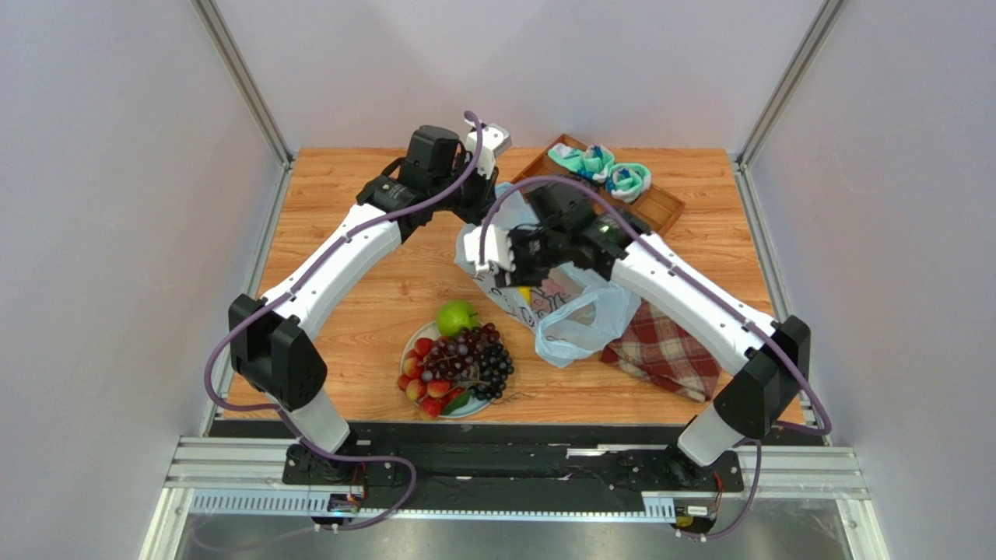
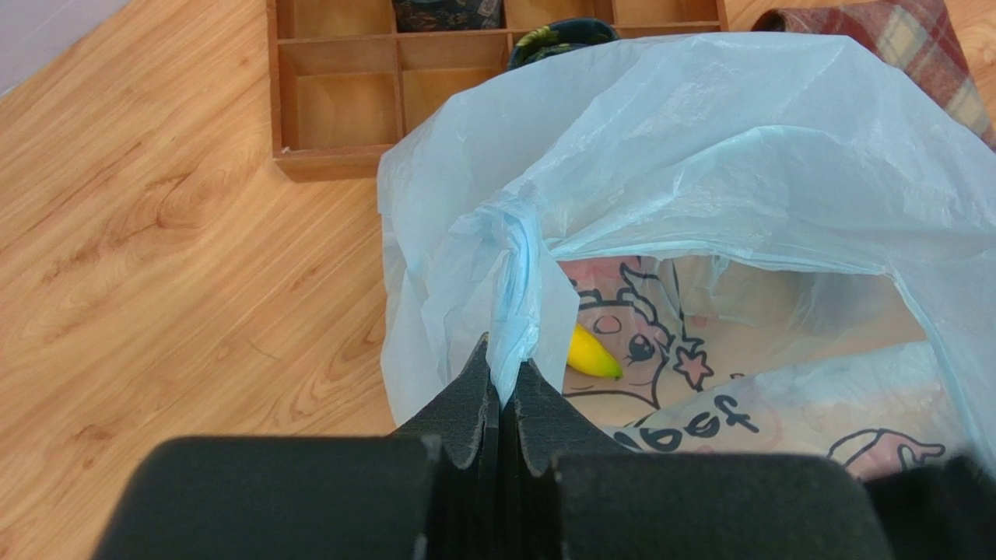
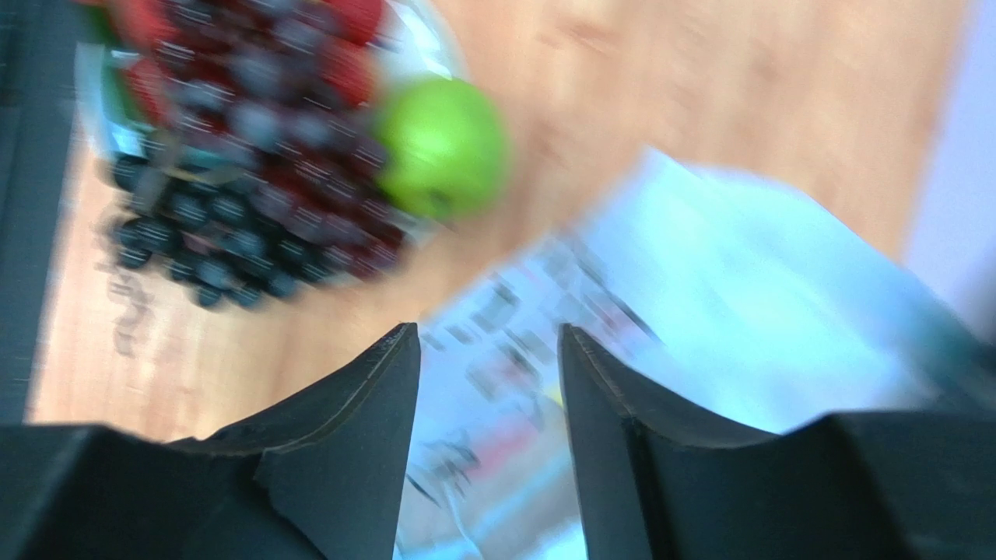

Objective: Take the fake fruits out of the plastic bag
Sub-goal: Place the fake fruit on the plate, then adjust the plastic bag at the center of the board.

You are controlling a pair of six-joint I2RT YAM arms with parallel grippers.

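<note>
The pale-blue plastic bag (image 1: 569,313) lies at mid-table with its mouth held up. My left gripper (image 2: 505,371) is shut on a bunched edge of the bag (image 2: 748,152); it is at the bag's far side in the top view (image 1: 481,218). A yellow banana (image 2: 593,356) lies inside the bag. My right gripper (image 3: 485,338) is open and empty over the printed bag (image 3: 748,303), and it also shows in the top view (image 1: 512,271). A green apple (image 1: 456,317), purple grapes (image 1: 488,359) and red fruits (image 1: 426,387) sit on a plate (image 1: 470,411).
A wooden compartment tray (image 1: 662,210) at the back right holds teal-white rolled socks (image 1: 628,179). A red plaid cloth (image 1: 666,350) lies right of the bag. Grey walls stand on both sides. The right wrist view is motion-blurred.
</note>
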